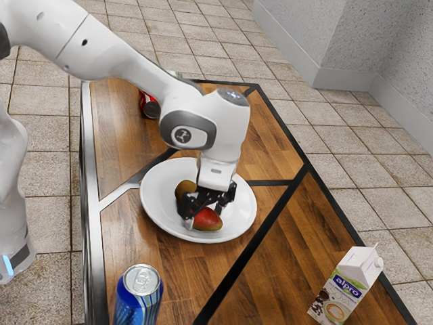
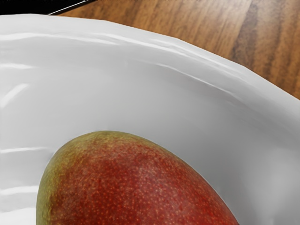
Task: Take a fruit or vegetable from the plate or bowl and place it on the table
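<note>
Blue drink can [image 1: 139, 301] upright on the wooden table [image 1: 122, 240], well apart from the work. Past that, a red-and-green mango [image 1: 208, 219] inside the white plate [image 1: 154, 202], with a brownish round fruit [image 1: 183, 189] beside it. Black gripper [image 1: 204, 213] down at the mango; cannot tell from these views whether clenched on it or merely around it. Reaching the fruit looks done; taking it out does not. Left to do: make sure of the grasp, lift clear of the rim, carry over to bare wood, lower and release, minding any roll.
</note>
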Controlling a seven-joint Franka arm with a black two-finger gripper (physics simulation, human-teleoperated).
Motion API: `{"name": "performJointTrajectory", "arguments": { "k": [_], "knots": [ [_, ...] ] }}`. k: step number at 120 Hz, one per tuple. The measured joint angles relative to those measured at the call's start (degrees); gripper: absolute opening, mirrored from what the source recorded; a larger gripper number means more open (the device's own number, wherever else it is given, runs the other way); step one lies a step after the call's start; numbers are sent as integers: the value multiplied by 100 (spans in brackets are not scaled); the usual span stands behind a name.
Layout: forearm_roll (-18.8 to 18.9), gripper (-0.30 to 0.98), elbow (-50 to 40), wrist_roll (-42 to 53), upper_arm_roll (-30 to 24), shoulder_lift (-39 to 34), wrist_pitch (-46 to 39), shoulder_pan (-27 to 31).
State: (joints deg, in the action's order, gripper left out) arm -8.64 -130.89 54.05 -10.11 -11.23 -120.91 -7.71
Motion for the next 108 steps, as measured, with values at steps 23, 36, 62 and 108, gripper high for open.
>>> {"name": "performJointTrajectory", "arguments": {
  "k": [23, 36, 62, 108],
  "knots": [
    [13, 68, 0, 39, -7, 41, -75, -11],
    [32, 60, 0, 46, -7, 43, -102, -12],
    [73, 40, -1, 9, -7, 37, -145, -13],
    [108, 5, 30, -137, -8, -12, -165, -16]
  ]
}}
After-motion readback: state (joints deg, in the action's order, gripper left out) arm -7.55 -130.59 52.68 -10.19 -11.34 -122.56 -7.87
